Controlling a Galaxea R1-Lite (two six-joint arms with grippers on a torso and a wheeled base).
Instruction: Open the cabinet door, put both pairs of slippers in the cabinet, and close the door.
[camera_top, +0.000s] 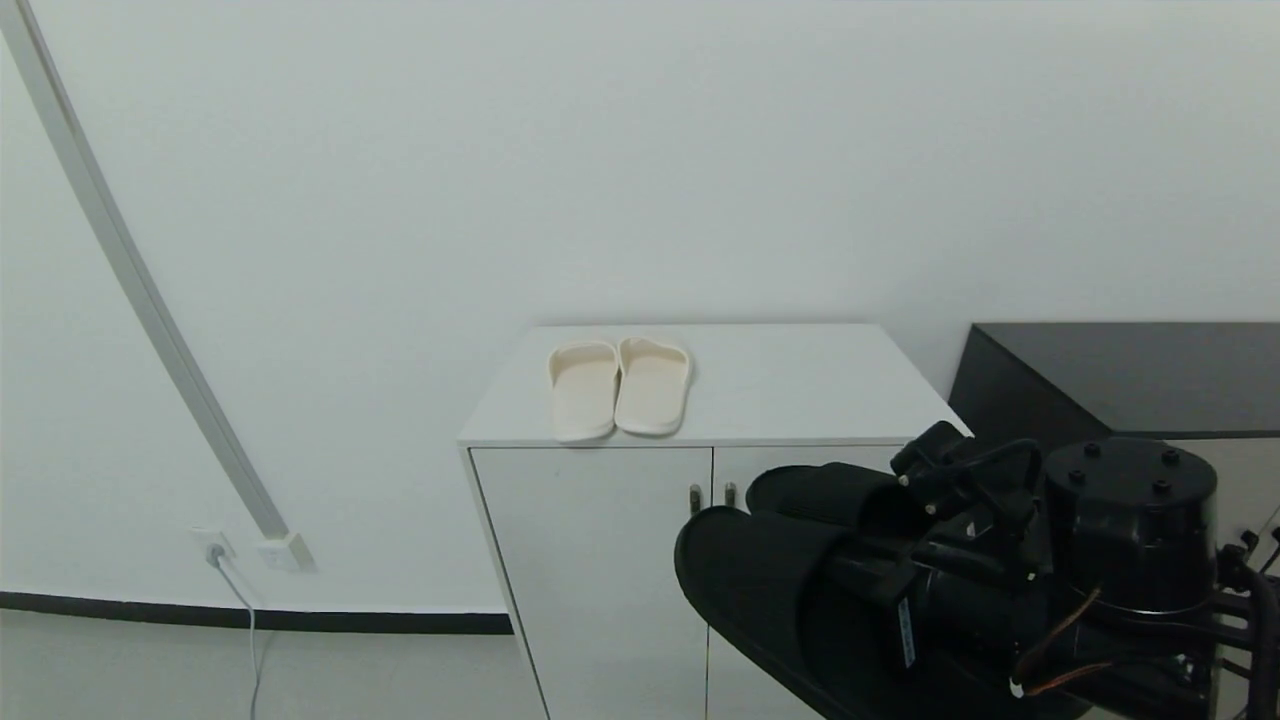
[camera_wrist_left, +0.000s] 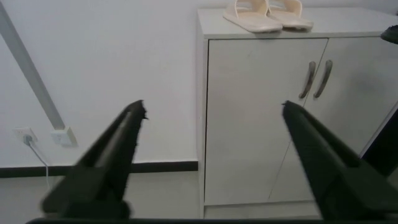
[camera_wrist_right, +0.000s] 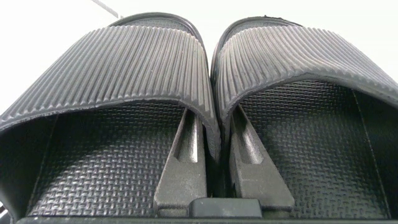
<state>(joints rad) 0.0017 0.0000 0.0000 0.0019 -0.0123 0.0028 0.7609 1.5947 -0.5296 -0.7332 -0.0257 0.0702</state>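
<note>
A pair of cream slippers (camera_top: 620, 388) lies side by side on top of the white cabinet (camera_top: 800, 385), near its front left; it shows again in the left wrist view as cream slippers (camera_wrist_left: 267, 14). The cabinet's two doors (camera_wrist_left: 264, 118) are closed, with two metal handles (camera_wrist_left: 316, 79) at the centre seam. My right gripper (camera_wrist_right: 214, 152) is shut on a pair of black slippers (camera_wrist_right: 205, 68), one finger inside each strap, pinching the inner walls together. In the head view the black slippers (camera_top: 790, 560) hang in front of the right door. My left gripper (camera_wrist_left: 211, 112) is open, facing the left door.
A dark table or counter (camera_top: 1130, 375) stands right of the cabinet. A slanted grey conduit (camera_top: 130, 270) runs down the white wall to wall sockets (camera_top: 250, 548) with a cable plugged in. Bare floor lies left of the cabinet.
</note>
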